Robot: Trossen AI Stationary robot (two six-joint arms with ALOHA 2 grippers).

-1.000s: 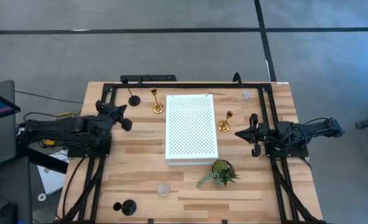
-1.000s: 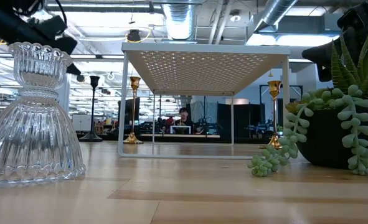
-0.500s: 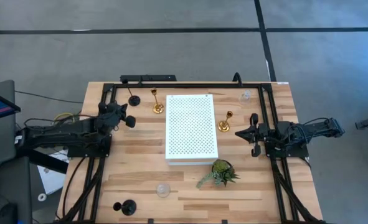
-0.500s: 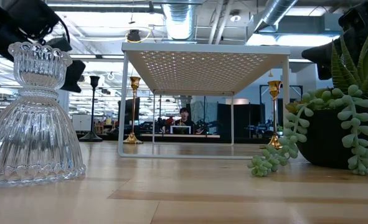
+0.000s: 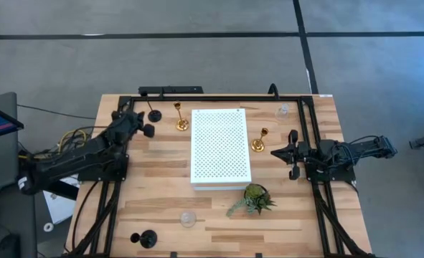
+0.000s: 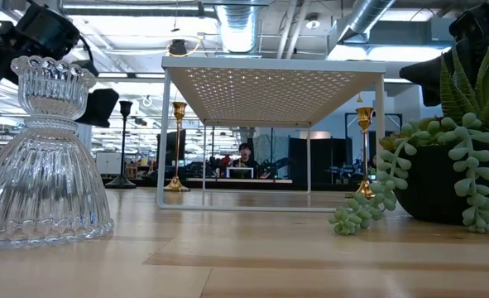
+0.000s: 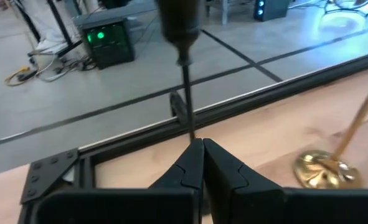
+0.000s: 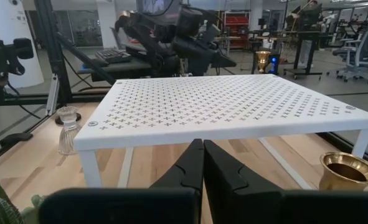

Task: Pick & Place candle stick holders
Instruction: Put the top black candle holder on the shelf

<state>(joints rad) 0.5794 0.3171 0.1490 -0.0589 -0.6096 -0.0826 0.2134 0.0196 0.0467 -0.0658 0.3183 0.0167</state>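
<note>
Black holder [image 5: 153,113] at my one o'clock — my left pincer [image 5: 140,126], pressed together and empty, has swung toward it; right pincer [image 5: 282,153] idle, shut too.

The board [image 5: 221,146] stands mid-bench [image 5: 161,172]. Holders at 10 [image 5: 154,114], 11 [image 5: 181,123], 1 [image 5: 283,110], 3 [image 5: 259,144], 7 [image 5: 188,218] and 8 [image 5: 148,238] o'clock; the plant [image 5: 255,198] at 5.

Left arm reaching diagonally toward the table's far left corner, left gripper [image 5: 135,122] pinching its fingers together, right arm lying level along the right side, right gripper [image 5: 282,153] pressing fingers closed, pointing inward
</note>
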